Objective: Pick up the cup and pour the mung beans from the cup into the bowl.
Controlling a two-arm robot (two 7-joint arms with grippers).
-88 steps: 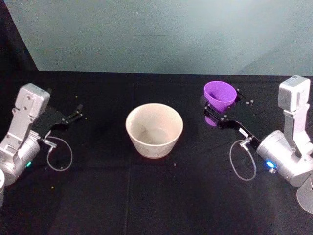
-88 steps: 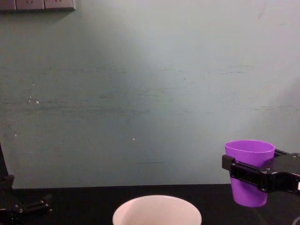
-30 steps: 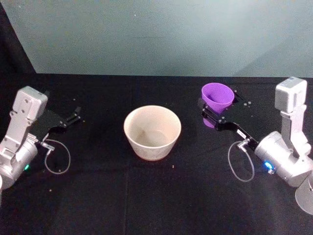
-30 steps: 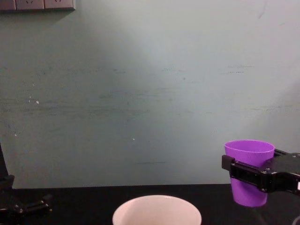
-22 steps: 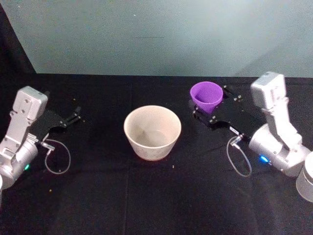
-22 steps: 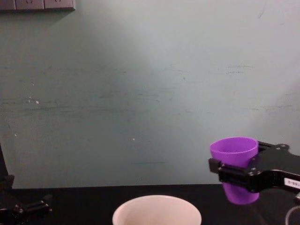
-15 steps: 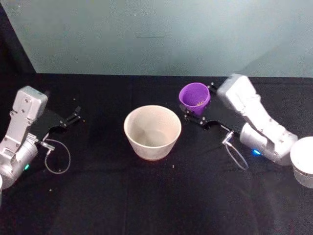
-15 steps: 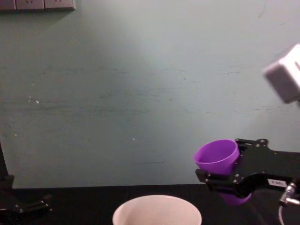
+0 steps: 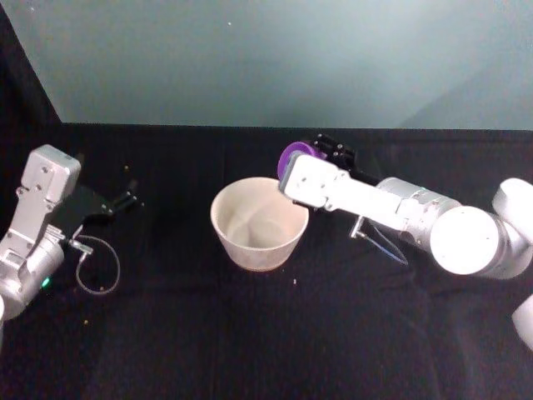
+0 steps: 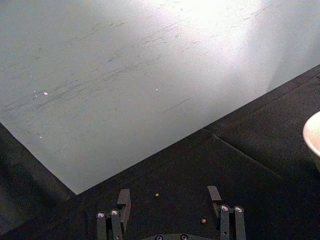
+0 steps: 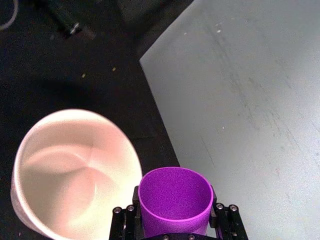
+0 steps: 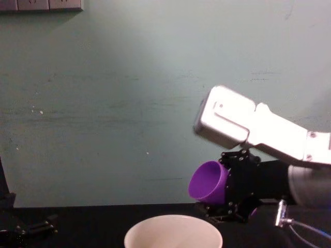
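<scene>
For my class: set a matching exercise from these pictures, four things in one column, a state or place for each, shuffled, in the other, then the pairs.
1 cup
2 bowl
3 left gripper
4 right gripper

A open, holding nothing, at the left of the table
B upright on the black cloth, mid-table
C shut on the cup
D tilted, raised near the bowl's rim

Pairs: 1-D, 2-B, 3-A, 4-C

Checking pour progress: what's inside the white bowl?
The white bowl looks bare inside, no mung beans visible. The purple cup, held by the right gripper, covers part of its rim. Left gripper parked, open.
</scene>
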